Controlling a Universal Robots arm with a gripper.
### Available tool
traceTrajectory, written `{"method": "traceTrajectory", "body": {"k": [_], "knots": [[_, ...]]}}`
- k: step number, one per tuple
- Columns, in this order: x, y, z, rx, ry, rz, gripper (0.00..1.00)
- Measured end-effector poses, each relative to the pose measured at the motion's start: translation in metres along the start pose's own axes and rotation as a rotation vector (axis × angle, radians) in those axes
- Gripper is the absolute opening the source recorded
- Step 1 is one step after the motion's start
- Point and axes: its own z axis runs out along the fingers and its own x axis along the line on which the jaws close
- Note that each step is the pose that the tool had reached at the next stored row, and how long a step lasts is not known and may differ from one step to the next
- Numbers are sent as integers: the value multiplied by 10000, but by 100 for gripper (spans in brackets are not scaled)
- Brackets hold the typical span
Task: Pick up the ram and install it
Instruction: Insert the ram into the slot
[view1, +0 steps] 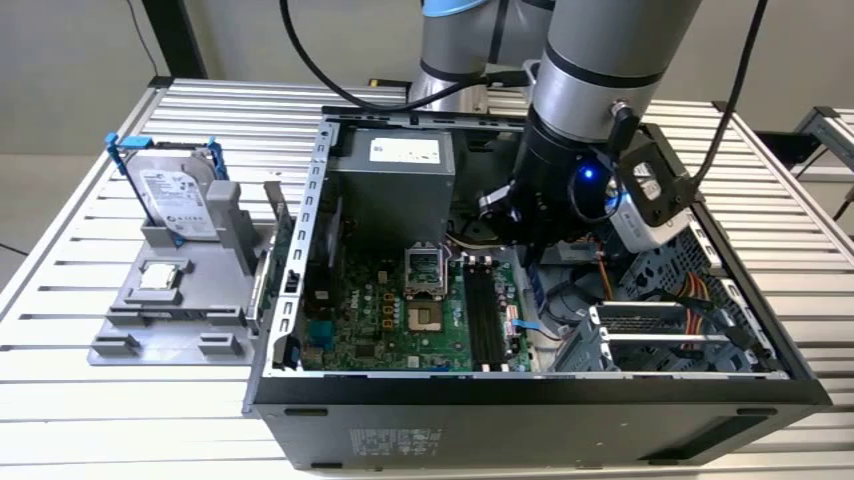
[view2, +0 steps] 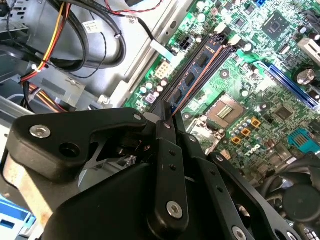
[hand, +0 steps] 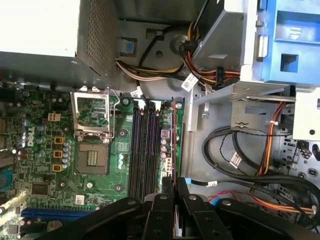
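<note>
Claw (view2: 167, 116) closed thin-edge on the ram (view2: 195, 75), fingers together around one end of the stick, inside the open computer case (view1: 534, 385) on the slatted surface (view1: 80, 390). Ram held edge-on above the dark memory slots (hand: 144, 150) of the green motherboard (hand: 60, 145), beside the open processor socket (hand: 92, 160). Hard drive (view1: 176, 195) upright in its grey holder (view1: 154, 320), well apart at the exterior view's left.
</note>
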Motion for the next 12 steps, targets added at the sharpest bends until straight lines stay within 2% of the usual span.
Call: {"method": "traceTrajectory", "body": {"k": [12], "knots": [[3, 21, 26, 6, -4, 118, 0]]}}
